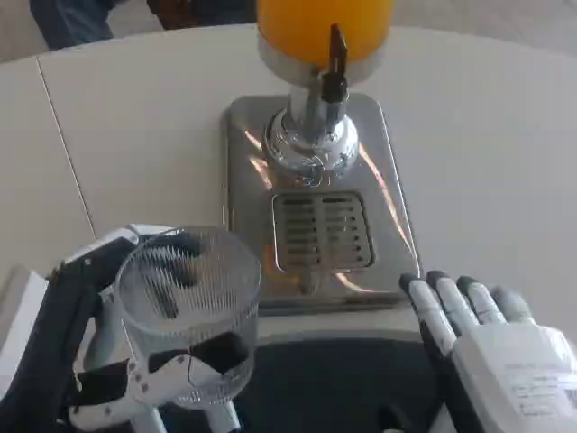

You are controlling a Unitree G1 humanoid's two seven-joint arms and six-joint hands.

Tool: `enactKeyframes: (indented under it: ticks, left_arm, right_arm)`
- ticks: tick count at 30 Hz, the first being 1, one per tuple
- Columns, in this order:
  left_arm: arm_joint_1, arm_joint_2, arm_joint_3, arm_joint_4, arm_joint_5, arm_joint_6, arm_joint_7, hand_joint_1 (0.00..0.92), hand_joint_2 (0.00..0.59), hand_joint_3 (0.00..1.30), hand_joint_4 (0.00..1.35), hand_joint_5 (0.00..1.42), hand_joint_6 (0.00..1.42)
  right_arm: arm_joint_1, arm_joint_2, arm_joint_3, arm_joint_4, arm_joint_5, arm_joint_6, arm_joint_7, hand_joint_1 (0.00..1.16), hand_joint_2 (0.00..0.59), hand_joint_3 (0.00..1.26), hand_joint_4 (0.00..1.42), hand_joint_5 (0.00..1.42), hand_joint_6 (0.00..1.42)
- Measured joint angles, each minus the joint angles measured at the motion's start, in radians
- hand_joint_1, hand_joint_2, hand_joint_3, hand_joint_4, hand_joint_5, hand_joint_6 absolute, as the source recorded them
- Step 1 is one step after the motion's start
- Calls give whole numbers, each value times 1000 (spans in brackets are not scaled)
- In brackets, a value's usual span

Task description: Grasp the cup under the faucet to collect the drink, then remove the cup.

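Note:
A clear ribbed glass cup (pixel 187 311) stands upright at the lower left, gripped by my left hand (pixel 108 361), whose fingers wrap around its sides. It is held in front and to the left of the dispenser's drip grate (pixel 322 231). The dispenser has an orange juice tank (pixel 323 25) at the top, with a black faucet lever (pixel 336 59) and a chrome column (pixel 313 135). My right hand (pixel 491 347) lies at the lower right with its fingers stretched toward the steel base (pixel 248 194), holding nothing.
The white table (pixel 487 153) spreads around the dispenser, with a seam line (pixel 68 144) on the left. A dark rounded edge (pixel 334 379) shows along the bottom of the picture between my hands. Someone's dark clothing (pixel 72 18) appears at the far top left.

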Motion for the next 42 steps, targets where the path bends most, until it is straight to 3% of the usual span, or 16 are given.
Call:
enactKeyframes:
  ticks: [28,34,42]
  left_arm:
    - [-20,5,-5,2,-1,16,0,564,37,943,1155,1405,1424]
    - [-61,-13,-37,16,39,44,4,564,35,943,1155,1405,1424]
    - [-204,-75,-145,144,159,74,77,564,35,943,1155,1405,1424]
  right_arm:
    - [-51,-2,-2,22,22,31,0,552,404,33,0,0,0]
    - [-42,-2,-2,19,20,33,12,552,404,34,0,0,0]
    - [-16,0,1,-37,20,27,79,552,404,34,0,0,0]
